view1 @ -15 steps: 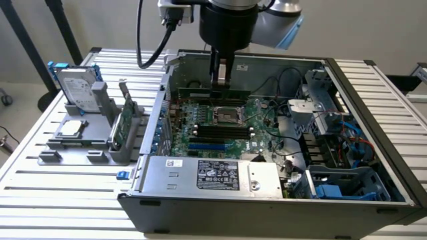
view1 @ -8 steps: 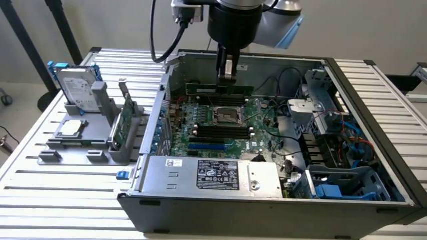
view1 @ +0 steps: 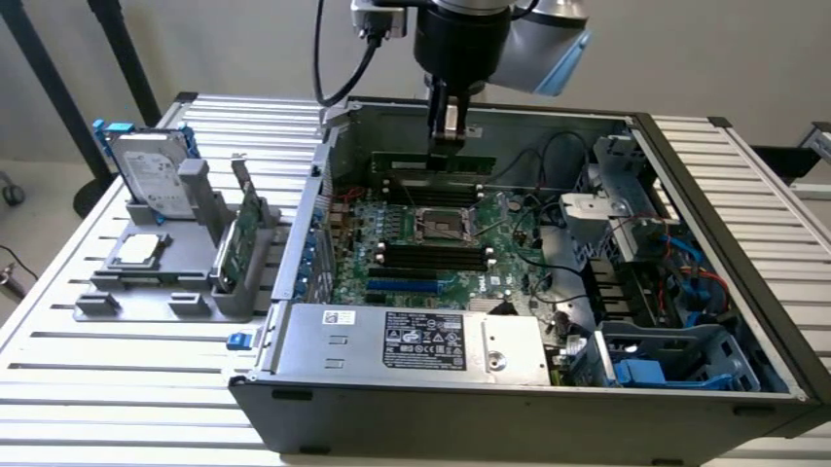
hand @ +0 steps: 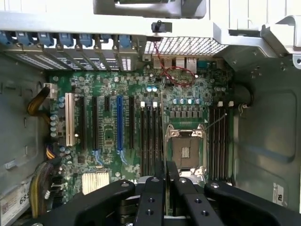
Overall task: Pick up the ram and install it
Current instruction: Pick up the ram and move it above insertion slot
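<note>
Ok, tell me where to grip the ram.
Grip the ram mid-length on its top long edge, from straight above, as the gripper holds it now. The thin stick hangs level on edge, with its flat faces outward and its bottom edge free.

At the exterior view's left: rack [view1: 130, 304] bearing hard drive [view1: 150, 170] and expansion card [view1: 247, 229]; centre-right: case [view1: 520, 404], motherboard [view1: 513, 243] inside; upper centre: ram [view1: 403, 161] over motherboard.

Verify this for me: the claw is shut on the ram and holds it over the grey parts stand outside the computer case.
Not right. The claw is shut on the ram, but it holds it over the motherboard inside the open computer case, not over the grey parts stand. The exterior view shows this.
</note>
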Controlling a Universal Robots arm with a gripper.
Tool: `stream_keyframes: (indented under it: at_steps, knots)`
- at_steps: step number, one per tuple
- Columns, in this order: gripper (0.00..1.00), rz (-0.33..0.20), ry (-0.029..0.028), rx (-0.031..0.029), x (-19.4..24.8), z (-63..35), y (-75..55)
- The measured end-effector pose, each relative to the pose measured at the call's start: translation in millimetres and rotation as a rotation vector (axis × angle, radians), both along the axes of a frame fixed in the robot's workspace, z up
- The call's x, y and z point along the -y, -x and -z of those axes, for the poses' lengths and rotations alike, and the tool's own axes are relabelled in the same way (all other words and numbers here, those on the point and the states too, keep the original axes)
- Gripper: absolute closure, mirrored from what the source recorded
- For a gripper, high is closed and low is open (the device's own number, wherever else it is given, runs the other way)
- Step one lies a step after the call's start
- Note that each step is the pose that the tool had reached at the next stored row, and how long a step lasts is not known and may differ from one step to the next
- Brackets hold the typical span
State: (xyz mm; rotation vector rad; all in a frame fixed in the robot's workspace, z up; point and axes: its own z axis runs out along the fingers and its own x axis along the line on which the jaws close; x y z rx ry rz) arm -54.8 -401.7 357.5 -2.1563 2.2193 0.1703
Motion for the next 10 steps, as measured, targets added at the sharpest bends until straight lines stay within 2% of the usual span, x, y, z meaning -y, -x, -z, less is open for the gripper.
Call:
stream_keyframes:
  at_steps: [4,10]
  knots:
    - [0.86,0.0,0.0016,0.0,-6.3,7.3,-1.6]
    - [0.86,0.0,0.0038,0.0,-6.8,18.2,-1.8]
